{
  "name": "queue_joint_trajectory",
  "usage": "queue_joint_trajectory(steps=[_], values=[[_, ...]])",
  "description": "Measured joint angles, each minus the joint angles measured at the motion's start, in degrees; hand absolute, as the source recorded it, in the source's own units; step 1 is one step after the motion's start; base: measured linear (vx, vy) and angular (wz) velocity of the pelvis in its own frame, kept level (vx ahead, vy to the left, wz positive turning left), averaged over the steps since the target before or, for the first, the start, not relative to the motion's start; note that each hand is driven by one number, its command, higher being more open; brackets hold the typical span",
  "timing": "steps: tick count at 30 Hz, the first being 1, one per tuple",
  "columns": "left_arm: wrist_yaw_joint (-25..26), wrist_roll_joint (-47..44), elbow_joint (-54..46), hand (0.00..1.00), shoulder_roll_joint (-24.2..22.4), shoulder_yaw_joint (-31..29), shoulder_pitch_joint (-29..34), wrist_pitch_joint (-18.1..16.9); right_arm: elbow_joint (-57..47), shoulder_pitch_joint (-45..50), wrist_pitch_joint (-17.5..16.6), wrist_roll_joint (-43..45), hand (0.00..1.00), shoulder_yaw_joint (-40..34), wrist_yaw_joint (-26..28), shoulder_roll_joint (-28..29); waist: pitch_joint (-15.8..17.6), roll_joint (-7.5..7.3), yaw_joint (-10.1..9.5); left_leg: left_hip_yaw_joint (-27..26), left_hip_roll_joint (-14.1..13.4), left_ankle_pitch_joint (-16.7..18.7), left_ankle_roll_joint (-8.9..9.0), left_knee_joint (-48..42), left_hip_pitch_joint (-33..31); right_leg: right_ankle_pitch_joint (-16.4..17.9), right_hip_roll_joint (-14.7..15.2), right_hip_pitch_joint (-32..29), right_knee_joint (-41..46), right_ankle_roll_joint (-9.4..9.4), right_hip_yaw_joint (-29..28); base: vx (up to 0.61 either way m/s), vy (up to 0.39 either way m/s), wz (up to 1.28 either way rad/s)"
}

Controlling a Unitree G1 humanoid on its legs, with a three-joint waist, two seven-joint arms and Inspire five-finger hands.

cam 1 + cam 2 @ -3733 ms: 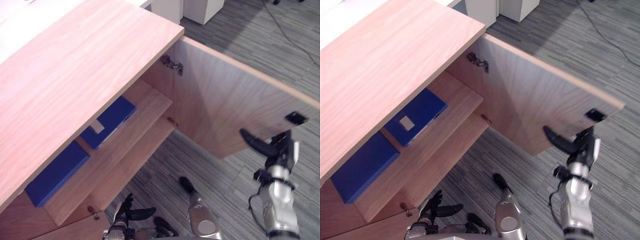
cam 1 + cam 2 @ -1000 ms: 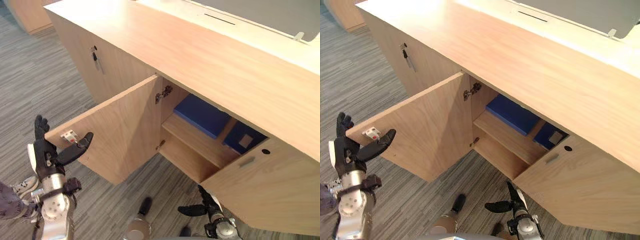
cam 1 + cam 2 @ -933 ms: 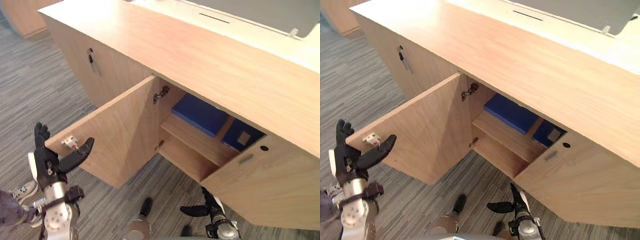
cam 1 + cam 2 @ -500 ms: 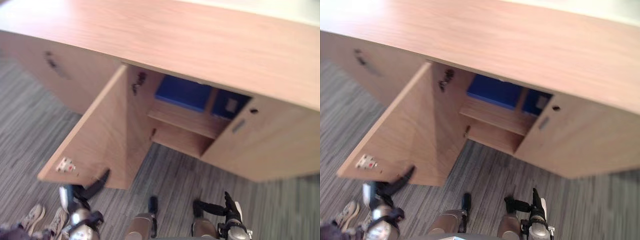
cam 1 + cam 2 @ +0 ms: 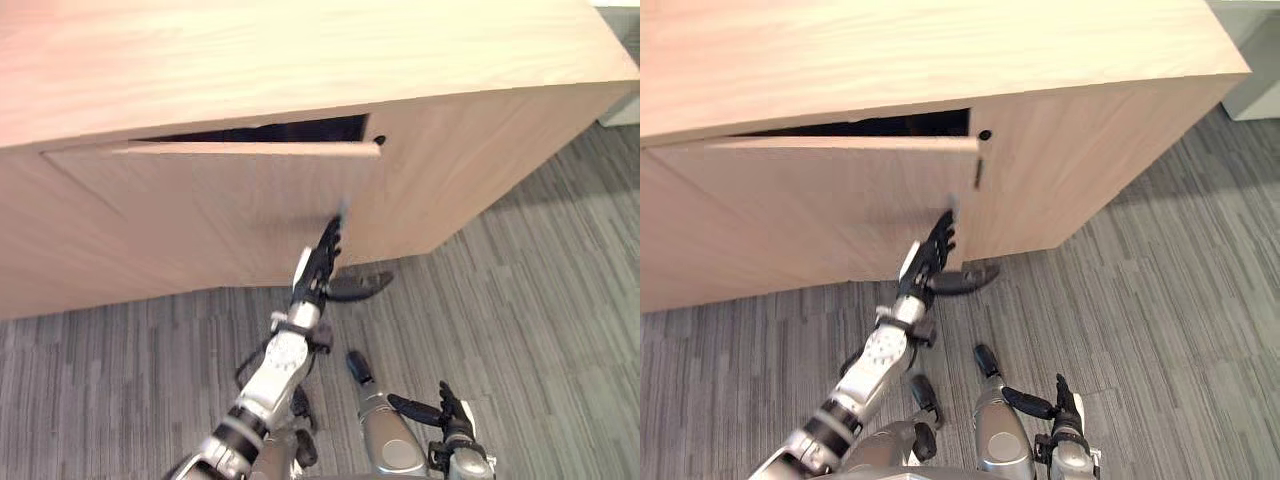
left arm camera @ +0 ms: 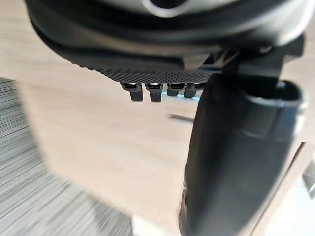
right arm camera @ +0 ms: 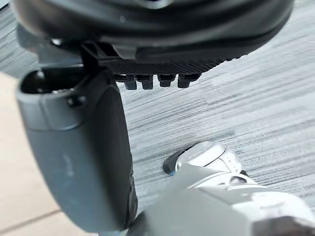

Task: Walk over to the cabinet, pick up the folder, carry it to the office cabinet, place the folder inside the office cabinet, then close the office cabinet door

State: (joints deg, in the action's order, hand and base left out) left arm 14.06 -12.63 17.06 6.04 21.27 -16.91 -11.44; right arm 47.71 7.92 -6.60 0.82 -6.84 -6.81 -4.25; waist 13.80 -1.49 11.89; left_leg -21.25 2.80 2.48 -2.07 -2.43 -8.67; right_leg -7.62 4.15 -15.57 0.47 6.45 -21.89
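Your left hand [image 5: 316, 270], fingers straight, meets the nearly shut office cabinet door [image 5: 200, 205]; your right hand [image 5: 443, 412] hangs low above the carpet [image 5: 550, 300], fingers loosely apart.

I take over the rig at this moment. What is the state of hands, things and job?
Left hand: open, pressing the cabinet door near its free edge.
Right hand: open, idle, hanging low.
Door almost shut; a dark gap shows under the cabinet top.
Neither hand holds the folder; the inside is too dark to confirm it.
Left to do: push the door fully shut.
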Motion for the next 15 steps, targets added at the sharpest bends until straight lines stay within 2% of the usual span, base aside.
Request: queue_joint_trajectory(steps=[3, 4, 7, 9, 12, 15], values=[[2.1, 7.0, 3.4, 1.0, 3.0, -2.2, -1.2, 0.4, 0.0, 0.1, 0.0, 0.0, 1.0, 0.1, 0.6, -0.1, 0.0, 0.06, -0.25, 0.5, -0.8, 0.4, 0.03, 0.0, 1.9, -0.5, -0.8, 1.3, -0.3, 0.7, -1.1, 0.12, -0.087, -0.29], [2.0, 10.5, 5.7, 1.0, 4.5, -4.1, -2.7, 1.6, -0.3, 0.0, -0.1, 0.0, 1.0, 0.1, 0.9, -0.2, 0.0, 0.08, -0.28, 1.0, -0.9, 0.5, 0.04, 0.0, 2.1, -0.8, -0.9, 1.6, -0.2, 1.18, -1.1, 0.04, -0.085, -0.03], [1.9, 13.4, 10.1, 1.0, 7.5, -8.1, -8.1, 4.5, -1.2, 0.0, -0.4, 0.0, 1.0, 0.4, 1.8, -0.2, -0.2, 0.27, 0.12, 1.0, -0.6, 0.9, 0.25, -0.3, 1.9, -1.5, -0.6, 1.6, -0.5, 1.36, -0.9, -0.08, -0.038, -0.01], [1.7, 14.7, 10.9, 1.0, 9.4, -9.4, -8.9, 4.6, -1.0, 0.2, -0.3, 0.1, 1.0, 0.5, 2.2, -0.3, -0.2, 0.37, 0.36, 0.9, -0.1, 0.6, 0.27, -0.1, 1.9, -1.6, -0.1, 1.8, -1.1, 1.24, 0.0, -0.12, -0.036, -0.03], [1.4, 15.0, 10.3, 1.0, 9.7, -9.9, -7.6, 4.6, -1.0, 1.1, -0.3, 0.3, 1.0, 0.3, 2.5, -0.6, -0.6, 1.02, 0.07, 1.3, 0.4, -0.4, 0.75, 1.0, 2.0, -0.9, 0.3, 1.9, -1.5, 0.3, 1.4, -0.07, -0.055, 0.1], [-0.7, 14.5, 4.2, 1.0, 8.5, -10.5, 1.6, 4.1, -0.5, 1.1, -0.3, 0.3, 1.0, 0.4, 2.6, -1.1, -1.0, 1.68, 0.11, 2.9, 0.2, -3.0, 0.95, 4.9, 4.8, 0.2, -0.1, 3.3, -1.5, -1.09, 3.1, 0.02, -0.079, 0.2]])
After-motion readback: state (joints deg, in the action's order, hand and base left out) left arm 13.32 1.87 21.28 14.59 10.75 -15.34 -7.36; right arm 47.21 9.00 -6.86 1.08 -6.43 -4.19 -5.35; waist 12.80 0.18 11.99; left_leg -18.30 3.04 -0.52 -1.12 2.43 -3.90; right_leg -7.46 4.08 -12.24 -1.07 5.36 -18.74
